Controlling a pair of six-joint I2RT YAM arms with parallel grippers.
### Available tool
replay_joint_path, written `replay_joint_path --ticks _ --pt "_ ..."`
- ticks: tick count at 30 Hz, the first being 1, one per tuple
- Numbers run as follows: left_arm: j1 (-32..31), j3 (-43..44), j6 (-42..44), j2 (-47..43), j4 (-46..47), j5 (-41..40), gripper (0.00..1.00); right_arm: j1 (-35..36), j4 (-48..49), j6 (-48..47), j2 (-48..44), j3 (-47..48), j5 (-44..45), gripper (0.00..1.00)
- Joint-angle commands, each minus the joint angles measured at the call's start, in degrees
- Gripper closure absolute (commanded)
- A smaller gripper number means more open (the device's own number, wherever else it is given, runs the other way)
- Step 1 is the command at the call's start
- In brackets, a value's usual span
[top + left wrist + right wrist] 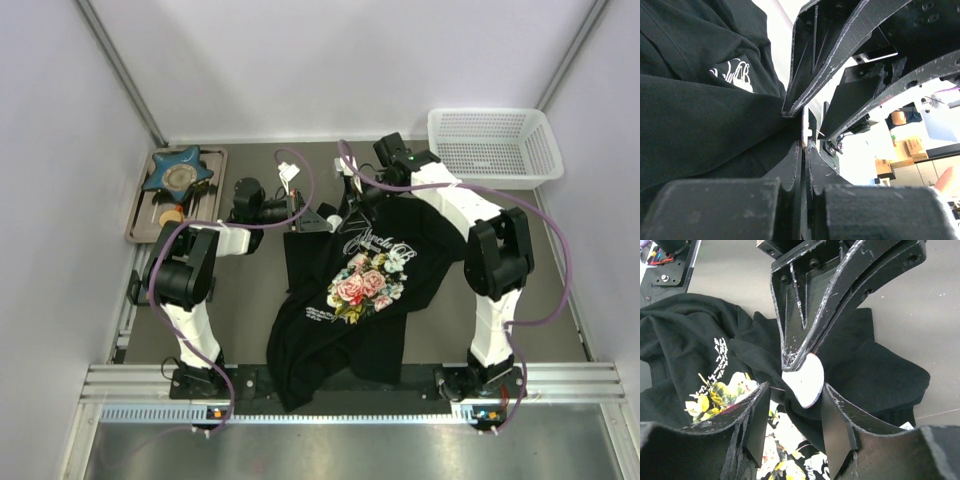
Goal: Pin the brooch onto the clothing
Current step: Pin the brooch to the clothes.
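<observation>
Your left gripper point(804, 149) is clamped on the pale round brooch point(805, 380), holding it over the far end of the crumpled black rose-print T-shirt point(345, 330). Your right gripper point(795, 388) faces it, fingers apart on either side of the disc.

T-shirt point(350, 290) central; tray point(212, 160) far left, basket point(500, 150) far right; brooch point(804, 380) seemingly over T-shirt.
</observation>
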Motion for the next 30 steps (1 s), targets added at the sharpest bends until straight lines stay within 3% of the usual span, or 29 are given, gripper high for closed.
replay_joint_path --ticks 1,11,21,30 --pt "-0.2 0.3 -0.2 -0.3 4.2 0.8 1.0 0.6 0.6 -0.3 -0.4 3.4 -1.6 0.61" --pt "-0.2 0.3 0.1 -0.9 4.1 0.7 1.0 0.5 0.6 0.5 1.0 4.4 -1.0 0.84" --pt "-0.4 0.2 0.7 -1.4 3.4 -0.2 1.0 0.6 1.6 11.9 3.7 7.7 1.1 1.0" --pt "-0.4 -0.5 0.5 -2.0 4.1 -1.1 1.0 0.1 8.0 24.4 4.6 7.7 5.2 1.0"
